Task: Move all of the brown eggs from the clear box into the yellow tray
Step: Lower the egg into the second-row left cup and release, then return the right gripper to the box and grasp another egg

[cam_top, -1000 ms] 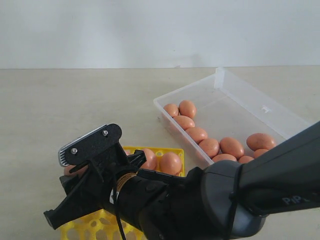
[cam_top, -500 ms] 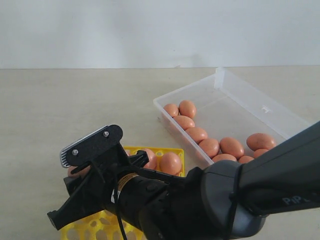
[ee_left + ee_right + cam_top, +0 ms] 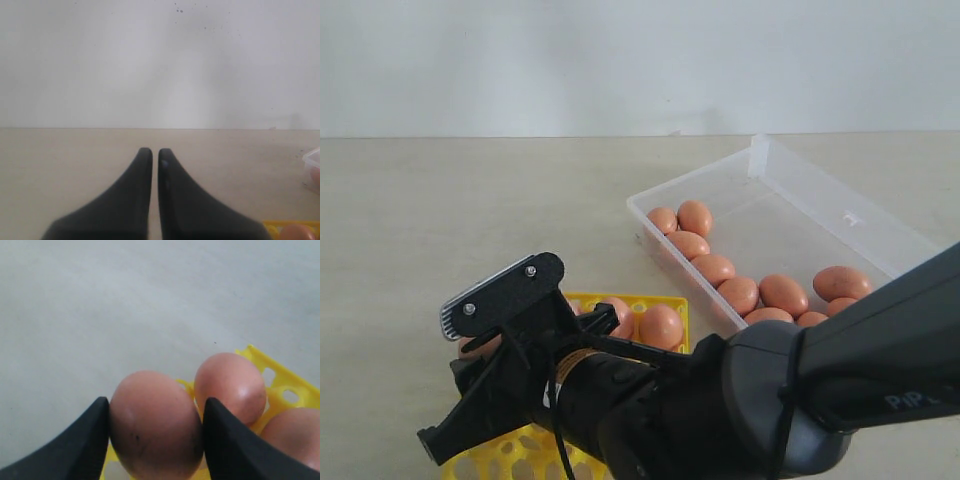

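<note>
My right gripper (image 3: 480,365) reaches across to the left of the exterior view and is shut on a brown egg (image 3: 155,425) just over the left edge of the yellow tray (image 3: 677,306). Both fingers press the egg's sides. Two brown eggs (image 3: 661,326) sit in tray cups behind it, also seen close by (image 3: 230,385) in the right wrist view. Several more brown eggs (image 3: 715,268) lie along the near wall of the clear box (image 3: 820,190) at the right. My left gripper (image 3: 155,152) is shut and empty, hovering above bare tabletop.
The right arm's dark bulk (image 3: 770,400) covers most of the tray and the front right of the table. In the left wrist view a corner of the clear box (image 3: 312,160) and the tray's edge (image 3: 272,227) show at the side.
The right gripper with its egg has shifted slightly right and down toward the tray. The eggs in the box and tray have not moved.
</note>
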Controlling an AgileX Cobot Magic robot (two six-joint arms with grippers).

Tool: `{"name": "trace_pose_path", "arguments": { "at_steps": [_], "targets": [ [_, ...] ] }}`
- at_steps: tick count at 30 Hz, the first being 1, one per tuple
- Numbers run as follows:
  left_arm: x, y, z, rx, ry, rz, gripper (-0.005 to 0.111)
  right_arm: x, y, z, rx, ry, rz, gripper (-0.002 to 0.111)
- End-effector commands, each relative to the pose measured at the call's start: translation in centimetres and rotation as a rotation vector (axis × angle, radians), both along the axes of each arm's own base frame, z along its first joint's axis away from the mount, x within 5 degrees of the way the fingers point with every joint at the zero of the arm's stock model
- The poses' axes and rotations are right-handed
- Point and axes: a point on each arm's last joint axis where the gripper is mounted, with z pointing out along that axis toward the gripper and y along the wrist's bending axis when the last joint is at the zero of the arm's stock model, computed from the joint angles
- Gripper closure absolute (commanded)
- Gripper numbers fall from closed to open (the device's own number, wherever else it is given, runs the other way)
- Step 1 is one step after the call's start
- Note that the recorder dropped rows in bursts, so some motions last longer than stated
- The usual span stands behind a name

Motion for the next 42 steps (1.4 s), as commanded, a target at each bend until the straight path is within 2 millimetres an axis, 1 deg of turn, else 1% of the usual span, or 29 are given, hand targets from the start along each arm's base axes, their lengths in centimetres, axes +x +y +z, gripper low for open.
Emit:
{"name": "trace_pose_path", "arguments": {
  "at_steps": [1, 2, 3, 12, 14, 15, 17, 18, 20, 21, 22, 23, 24, 25, 26, 27, 29, 30, 31, 32, 33, 35, 36, 37, 38, 40, 42],
  "targets": [
    [0.0, 0.0, 0.2, -0.010, -0.013, 0.002, 0.103, 0.0, -0.1, -0.2, -0.041, 0.013, 0.019, 0.056],
    [0.0, 0.0, 0.2, -0.010, -0.013, 0.002, 0.103, -0.1, -0.1, -0.2, -0.050, 0.011, 0.025, 0.050],
    [0.0, 0.0, 0.2, -0.010, -0.013, 0.002, 0.103, -0.1, -0.1, -0.2, -0.057, 0.005, 0.030, 0.049],
    [0.0, 0.0, 0.2, -0.010, -0.015, 0.002, 0.103, 0.0, 0.0, 0.1, -0.043, -0.017, 0.026, 0.049],
    [0.0, 0.0, 0.2, -0.010, -0.015, 0.002, 0.103, 0.1, 0.0, 1.2, -0.014, -0.045, 0.024, 0.049],
    [0.0, 0.0, 0.2, -0.010, -0.015, 0.002, 0.103, 0.1, -0.1, 2.4, 0.006, -0.074, 0.027, 0.049],
    [0.0, 0.0, 0.2, -0.010, -0.015, 0.002, 0.103, 0.0, -0.5, 5.3, 0.054, -0.132, 0.015, 0.049],
    [0.0, 0.0, 0.2, -0.010, -0.015, 0.002, 0.103, 0.0, -1.0, 7.2, 0.080, -0.169, -0.019, 0.050],
    [0.0, 0.0, 0.2, -0.010, -0.015, 0.002, 0.103, 0.3, -3.1, 10.9, 0.095, -0.258, -0.169, 0.058],
    [0.0, 0.0, 0.2, -0.010, -0.015, 0.002, 0.103, 0.7, -4.6, 12.4, 0.081, -0.301, -0.264, 0.064],
    [0.0, 0.0, 0.2, -0.010, -0.015, 0.002, 0.103, 1.4, -6.4, 13.6, 0.028, -0.325, -0.385, 0.073],
    [0.0, 0.0, 0.2, -0.010, -0.015, 0.002, 0.103, 2.5, -8.4, 14.4, -0.052, -0.307, -0.485, 0.082],
    [0.0, 0.0, 0.2, -0.010, -0.015, 0.002, 0.103, 3.8, -10.0, 15.0, -0.112, -0.262, -0.542, 0.089],
    [0.0, 0.0, 0.2, -0.010, -0.015, 0.002, 0.103, 5.4, -12.1, 15.4, -0.175, -0.175, -0.575, 0.094],
    [0.0, 0.0, 0.2, -0.010, -0.015, 0.002, 0.103, 7.3, -14.0, 15.9, -0.241, -0.151, -0.543, 0.095],
    [0.0, 0.0, 0.2, -0.010, -0.015, 0.002, 0.103, 8.5, -15.2, 15.7, -0.249, -0.153, -0.503, 0.093],
    [0.0, 0.0, 0.2, -0.010, -0.015, 0.002, 0.103, 11.7, -18.7, 16.5, -0.172, -0.145, -0.571, 0.087],
    [0.0, 0.0, 0.2, -0.010, -0.015, 0.002, 0.103, 12.8, -20.4, 16.8, -0.144, -0.142, -0.619, 0.085],
    [0.0, 0.0, 0.2, -0.010, -0.015, 0.002, 0.103, 13.9, -21.6, 16.9, -0.098, -0.131, -0.653, 0.084],
    [0.0, 0.0, 0.2, -0.010, -0.015, 0.002, 0.103, 14.6, -22.6, 16.8, -0.068, -0.118, -0.672, 0.084],
    [0.0, 0.0, 0.2, -0.010, -0.015, 0.002, 0.103, 15.2, -23.2, 16.1, -0.042, -0.094, -0.660, 0.084],
    [0.0, 0.0, 0.2, -0.010, -0.015, 0.002, 0.103, 16.1, -23.7, 14.6, -0.029, -0.056, -0.611, 0.084],
    [0.0, 0.0, 0.2, -0.010, -0.015, 0.002, 0.103, 16.5, -24.0, 13.6, -0.088, -0.055, -0.588, 0.084],
    [0.0, 0.0, 0.2, -0.010, -0.013, 0.002, 0.103, 16.9, -24.4, 12.5, -0.194, -0.067, -0.577, 0.084],
    [0.0, 0.0, 0.2, -0.010, -0.010, 0.001, 0.103, 17.1, -25.2, 11.7, -0.321, -0.081, -0.618, 0.084],
    [0.0, 0.0, 0.2, -0.010, -0.012, 0.002, 0.103, 17.2, -27.7, 10.7, -0.564, -0.080, -0.811, 0.088],
    [0.0, 0.0, 0.2, -0.010, -0.014, 0.002, 0.103, 16.6, -29.8, 10.5, -0.767, -0.083, -0.985, 0.096]
  ]
}}
